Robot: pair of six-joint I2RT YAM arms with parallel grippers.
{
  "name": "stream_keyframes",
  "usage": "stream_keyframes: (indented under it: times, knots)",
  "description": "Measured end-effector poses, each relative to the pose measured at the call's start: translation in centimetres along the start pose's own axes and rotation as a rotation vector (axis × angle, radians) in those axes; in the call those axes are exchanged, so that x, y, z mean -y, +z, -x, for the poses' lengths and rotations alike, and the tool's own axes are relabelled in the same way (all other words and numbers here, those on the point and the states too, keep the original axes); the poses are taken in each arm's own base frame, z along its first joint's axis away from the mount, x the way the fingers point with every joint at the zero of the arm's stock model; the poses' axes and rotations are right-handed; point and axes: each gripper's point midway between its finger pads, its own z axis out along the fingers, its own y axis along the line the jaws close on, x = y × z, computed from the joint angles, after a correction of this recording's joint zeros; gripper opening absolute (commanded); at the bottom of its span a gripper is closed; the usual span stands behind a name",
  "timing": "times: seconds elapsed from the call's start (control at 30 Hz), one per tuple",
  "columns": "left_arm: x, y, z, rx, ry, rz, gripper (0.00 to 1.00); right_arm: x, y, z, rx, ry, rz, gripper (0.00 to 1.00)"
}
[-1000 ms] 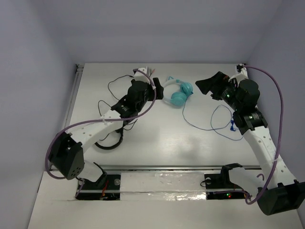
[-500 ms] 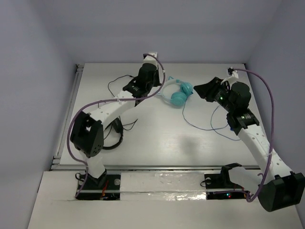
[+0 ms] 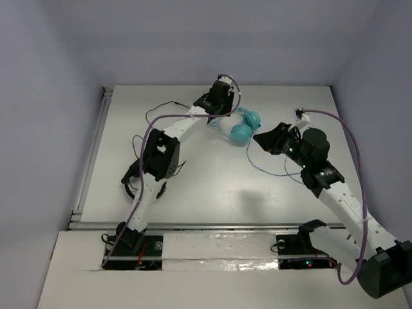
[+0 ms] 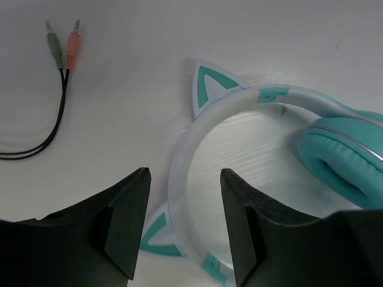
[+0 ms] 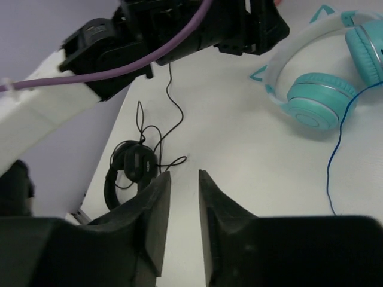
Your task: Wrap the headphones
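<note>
1. The left pincer (image 4: 185, 179) is released, its jaws spread either side of the pale headband (image 4: 239, 101). It grips nothing. If it clenches here, the smooth band may slip out, or a jaw may catch the cat-ear point (image 4: 209, 86) instead.
2. The right pincer (image 5: 182, 179) hangs empty with its jaws narrowly apart. Moving in low, it could snag the thin blue cord (image 5: 332, 161) and drag the headphones (image 3: 241, 125), which lie by the middle of the counter's (image 3: 193, 187) far edge.
3. A black cable with green and pink plugs (image 4: 63, 51) lies beside the band, towards the far left corner, and could be swept along.
4. The left wrist view cuts off one teal ear cup (image 4: 344, 161) and hides the band's lower end behind one jaw. The cord's plug end is not clear. A black headset (image 5: 128, 167) near the left edge is partly hidden.
</note>
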Motion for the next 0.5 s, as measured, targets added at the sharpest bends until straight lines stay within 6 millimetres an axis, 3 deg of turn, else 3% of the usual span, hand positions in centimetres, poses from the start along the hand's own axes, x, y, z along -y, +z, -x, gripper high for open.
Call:
stream_keyframes:
  times: [0.13, 0.27, 0.5]
  knots:
    - [-0.6, 2.4, -1.5, -0.052, 0.047, -0.011, 0.53, -0.3, -0.8, 0.4, 0.025, -0.011, 0.008, 0.37]
    - [-1.2, 2.9, -3.2, -0.107, 0.082, -0.016, 0.58, -0.6, -0.9, 0.5, 0.031, -0.013, 0.015, 0.38]
    - [-0.2, 4.4, -4.2, -0.132, 0.102, -0.073, 0.62, -0.8, -0.8, 0.4, 0.030, -0.016, 0.028, 0.38]
